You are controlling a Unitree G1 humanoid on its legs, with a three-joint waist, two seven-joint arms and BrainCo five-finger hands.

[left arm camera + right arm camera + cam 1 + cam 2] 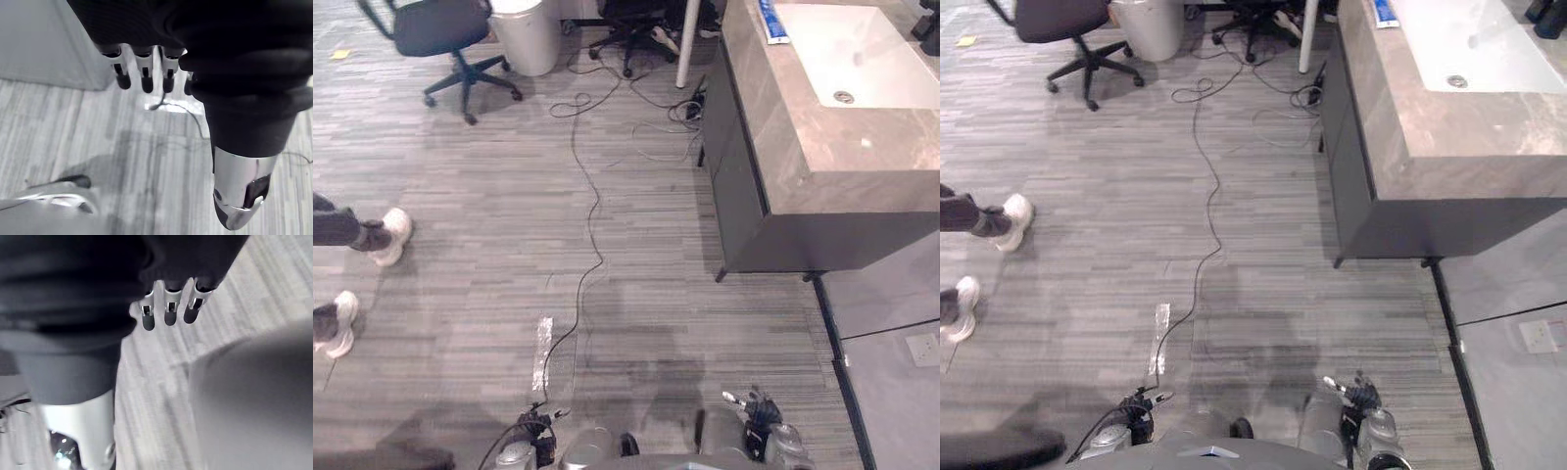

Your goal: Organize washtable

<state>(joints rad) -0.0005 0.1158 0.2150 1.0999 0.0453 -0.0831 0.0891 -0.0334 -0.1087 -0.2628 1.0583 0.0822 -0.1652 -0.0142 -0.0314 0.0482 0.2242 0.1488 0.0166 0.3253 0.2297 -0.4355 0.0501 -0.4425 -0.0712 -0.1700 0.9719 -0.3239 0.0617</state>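
The washtable [842, 171], a grey stone counter on a dark cabinet, stands at the upper right, well away from me. A white sink basin [862, 49] is sunk into its top. A blue and white tube [771, 22] lies on the counter left of the basin, and a dark object [930, 29] sits at the far right corner. My left hand [146, 81] hangs over the floor with straight fingers and nothing in it. My right hand [168, 316] hangs the same way, fingers straight and empty.
A black cable [592, 196] runs across the wood-look floor toward the counter's left end. An office chair [445, 34], a white bin [526, 34] and a white pole [688, 44] stand at the back. A person's white shoes [386, 235] are at the left. A tape strip [542, 352] lies near me.
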